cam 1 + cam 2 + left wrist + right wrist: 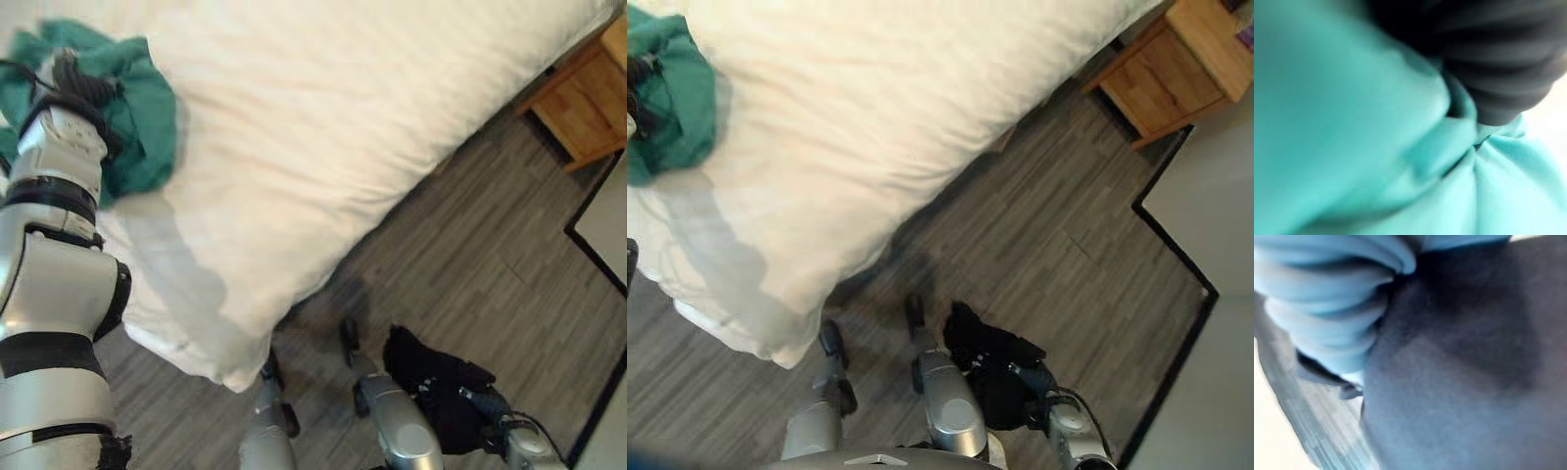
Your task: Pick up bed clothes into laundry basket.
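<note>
Your left hand [73,83] is at the far left of the left eye view, arm reaching up onto the bed [323,117], dark cover buried in the teal garment [142,117]. That garment lies crumpled on the white duvet [294,147] near its left edge. Fingers are hidden in the cloth, so you cannot tell from the head view whether they are gripping it. The right eye view cuts off most of that hand and gives you just the teal garment at its left border.

Left wrist view: teal fabric pressed right up against the camera, folds bunched beside the ribbed cover. No fingers visible there either, so grip on the left is undetermined.

Moving right: the duvet hangs over the bed's edge above grey wood-plank floor [460,255].

Lower right of both eye views: your right hand [485,403] is low beside the body, wrapped in a black garment [431,377] that hangs off it above the floor. Right wrist view shows dark cloth tight against the cover; fingers are covered, but they are clenched on it.

Far right: a wooden nightstand [1171,64] next to the bed; the right eye view shows more of it, plus a black floor border [1176,245] alongside a pale surface.
</note>
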Robot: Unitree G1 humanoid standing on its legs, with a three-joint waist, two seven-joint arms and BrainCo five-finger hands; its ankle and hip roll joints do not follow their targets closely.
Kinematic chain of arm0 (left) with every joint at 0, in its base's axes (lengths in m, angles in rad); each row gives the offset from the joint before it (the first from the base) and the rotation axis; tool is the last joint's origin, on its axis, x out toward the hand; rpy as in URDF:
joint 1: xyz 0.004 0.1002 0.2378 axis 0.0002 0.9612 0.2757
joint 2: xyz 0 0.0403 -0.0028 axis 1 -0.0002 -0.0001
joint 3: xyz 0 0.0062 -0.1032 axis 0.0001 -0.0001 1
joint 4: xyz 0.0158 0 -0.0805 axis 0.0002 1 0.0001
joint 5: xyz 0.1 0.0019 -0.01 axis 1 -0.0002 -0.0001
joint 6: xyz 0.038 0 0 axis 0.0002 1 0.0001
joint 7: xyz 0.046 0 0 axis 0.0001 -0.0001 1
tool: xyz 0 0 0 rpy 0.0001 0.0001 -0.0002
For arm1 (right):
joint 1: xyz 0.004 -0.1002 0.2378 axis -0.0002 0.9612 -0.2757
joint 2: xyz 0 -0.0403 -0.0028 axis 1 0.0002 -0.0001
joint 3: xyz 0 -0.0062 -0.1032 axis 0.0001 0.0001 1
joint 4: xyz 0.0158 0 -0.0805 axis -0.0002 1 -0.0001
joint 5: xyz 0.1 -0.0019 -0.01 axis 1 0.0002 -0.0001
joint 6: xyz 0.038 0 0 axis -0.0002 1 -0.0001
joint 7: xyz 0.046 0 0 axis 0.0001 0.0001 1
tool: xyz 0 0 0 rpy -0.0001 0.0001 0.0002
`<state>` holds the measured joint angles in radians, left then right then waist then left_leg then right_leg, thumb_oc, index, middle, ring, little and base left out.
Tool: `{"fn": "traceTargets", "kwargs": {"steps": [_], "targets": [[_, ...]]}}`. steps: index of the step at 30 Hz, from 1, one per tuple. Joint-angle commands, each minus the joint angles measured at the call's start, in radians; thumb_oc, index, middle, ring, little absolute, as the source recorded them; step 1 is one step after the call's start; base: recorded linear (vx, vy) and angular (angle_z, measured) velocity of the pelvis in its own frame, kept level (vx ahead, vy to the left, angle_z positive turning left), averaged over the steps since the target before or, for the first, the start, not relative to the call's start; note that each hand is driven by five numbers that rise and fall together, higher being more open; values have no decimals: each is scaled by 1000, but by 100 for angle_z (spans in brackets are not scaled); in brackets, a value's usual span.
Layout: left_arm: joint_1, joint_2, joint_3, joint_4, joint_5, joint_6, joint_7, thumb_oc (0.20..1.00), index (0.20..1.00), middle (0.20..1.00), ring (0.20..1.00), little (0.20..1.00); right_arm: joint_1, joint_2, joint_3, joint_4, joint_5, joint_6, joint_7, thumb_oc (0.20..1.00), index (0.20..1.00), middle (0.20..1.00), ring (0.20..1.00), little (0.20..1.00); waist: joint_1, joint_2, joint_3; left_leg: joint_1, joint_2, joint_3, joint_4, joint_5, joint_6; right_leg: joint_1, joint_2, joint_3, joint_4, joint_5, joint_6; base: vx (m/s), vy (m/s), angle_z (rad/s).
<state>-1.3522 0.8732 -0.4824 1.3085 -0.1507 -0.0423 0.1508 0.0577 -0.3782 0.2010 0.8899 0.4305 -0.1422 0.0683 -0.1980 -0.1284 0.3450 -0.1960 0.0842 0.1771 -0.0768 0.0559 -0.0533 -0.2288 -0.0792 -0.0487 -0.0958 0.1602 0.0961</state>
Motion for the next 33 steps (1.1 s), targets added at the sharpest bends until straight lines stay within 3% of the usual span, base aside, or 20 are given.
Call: {"fn": "traceTargets", "kwargs": {"steps": [1, 2, 4, 5, 6, 7, 8, 9, 10, 11, 12, 14, 17, 21, 27, 33], "targets": [[78, 52, 129, -141, -369, -106, -21, 200, 200, 200, 200, 200, 42, -44, -66, 30, -12, 0, -12, 200, 200, 200, 200, 200, 41, 50, -51, 1, -10, -62, -9, 59, -24, 57, -71, -4, 146, -107, 114, 113, 11, 22], [129, 57, 142, -203, -396, -121, -29, 200, 200, 200, 200, 200, 46, -44, -84, 47, -15, 2, -14, 200, 200, 200, 200, 200, 52, 58, -66, 12, -14, -66, -9, 60, -21, 70, -71, -8, 145, -111, 111, 64, -9, 27], [378, 63, 265, -506, -506, -191, -26, 200, 200, 200, 200, 200, 54, -33, -164, 70, -3, 0, -32, 200, 200, 200, 200, 200, 80, 67, -86, 52, -19, -79, -5, 49, -20, 114, -71, -25, 146, -127, 106, 41, -42, 19], [392, 62, 276, -514, -504, -189, -23, 200, 200, 200, 200, 200, 55, -38, -162, 69, -3, 0, -32, 200, 200, 200, 200, 200, 77, 71, -89, 50, -18, -78, -7, 53, -20, 112, -70, -25, 144, -123, 106, 48, -67, 27], [682, 44, 404, -741, -527, -225, -19, 200, 200, 200, 200, 200, 77, -14, -256, 43, 30, -7, -53, 200, 200, 200, 200, 200, 103, 69, -116, 78, -20, -86, -1, 45, -19, 146, -69, -34, 143, -138, 100, 38, -35, 24], [700, 42, 419, -752, -524, -222, -17, 200, 200, 200, 200, 200, 78, -20, -251, 41, 30, -6, -53, 200, 200, 200, 200, 200, 97, 74, -121, 75, -19, -87, -3, 48, -19, 144, -68, -34, 140, -134, 100, 91, -57, 10], [839, 7, 484, -839, -530, -230, -19, 200, 200, 200, 200, 200, 77, -3, -333, 38, 78, -19, -72, 200, 200, 200, 200, 200, 109, 72, -132, 95, -20, -88, 0, 38, -18, 167, -69, -42, 140, -145, 97, 125, -31, 6], [1143, -88, 619, -1010, -537, -234, -31, 200, 200, 200, 200, 200, 90, 32, -470, -54, 198, -66, -115, 200, 200, 200, 200, 200, 121, 78, -163, 130, -22, -85, 0, 24, -16, 205, -71, -45, 132, -156, 94, 156, -34, 19], [1281, -159, 669, -1075, -527, -219, -40, 200, 200, 200, 200, 200, 115, 53, -517, -108, 236, -89, -123, 200, 200, 200, 200, 200, 123, 84, -182, 144, -22, -82, -1, 27, -11, 220, -71, -47, 124, -151, 89, 140, -14, 4], [1286, -161, 671, -1079, -526, -217, -40, 200, 200, 200, 200, 200, 117, 52, -515, -110, 235, -88, -124, 200, 200, 200, 200, 200, 121, 85, -187, 148, -23, -83, -3, 20, -12, 224, -71, -47, 122, -156, 90, 128, -6, -9], [1440, -258, 707, -1144, -538, -198, -54, 200, 200, 200, 200, 200, 125, 59, -573, -240, 236, -109, -145, 200, 200, 200, 200, 200, 126, 91, -215, 174, -24, -78, -4, 10, -8, 250, -73, -49, 112, -161, 86, 107, -5, -3], [1559, -342, 735, -1179, -557, -176, -75, 200, 200, 200, 200, 200, 130, 27, -597, -398, 156, -113, -182, 200, 200, 200, 200, 200, 131, 103, -246, 187, -27, -78, -4, 11, -4, 266, -73, -49, 102, -157, 81, 86, 1, 19], [1645, -477, 723, -1203, -595, -152, -115, 200, 200, 200, 200, 200, 112, 7, -590, -592, 43, -127, -214, 200, 200, 200, 200, 200, 146, 116, -272, 203, -33, -87, -2, 4, 3, 286, -72, -50, 103, -168, 72, 13, -2, 12], [1673, -557, 679, -1281, -588, -145, -127, 200, 200, 200, 200, 200, 59, 21, -559, -794, -49, -152, -243, 200, 200, 200, 200, 200, 159, 120, -287, 222, -30, -95, 0, 1, 3, 313, -69, -56, 107, -185, 59, -18, -30, 12], [1632, -567, 628, -1383, -543, -159, -137, 200, 200, 200, 200, 200, 2, 27, -474, -1006, -84, -172, -198, 200, 200, 200, 200, 200, 151, 119, -290, 236, -24, -96, 1, 6, -2, 322, -59, -52, 122, -195, 45, -36, -24, 5], [1587, -598, 650, -1424, -546, -197, -116, 200, 200, 200, 200, 200, 8, 51, -430, -988, -52, -164, -166, 200, 200, 200, 200, 200, 135, 117, -282, 254, -25, -70, -1, -4, 13, 301, -67, -31, 163, -186, 53, -14, 28, -10]]}}
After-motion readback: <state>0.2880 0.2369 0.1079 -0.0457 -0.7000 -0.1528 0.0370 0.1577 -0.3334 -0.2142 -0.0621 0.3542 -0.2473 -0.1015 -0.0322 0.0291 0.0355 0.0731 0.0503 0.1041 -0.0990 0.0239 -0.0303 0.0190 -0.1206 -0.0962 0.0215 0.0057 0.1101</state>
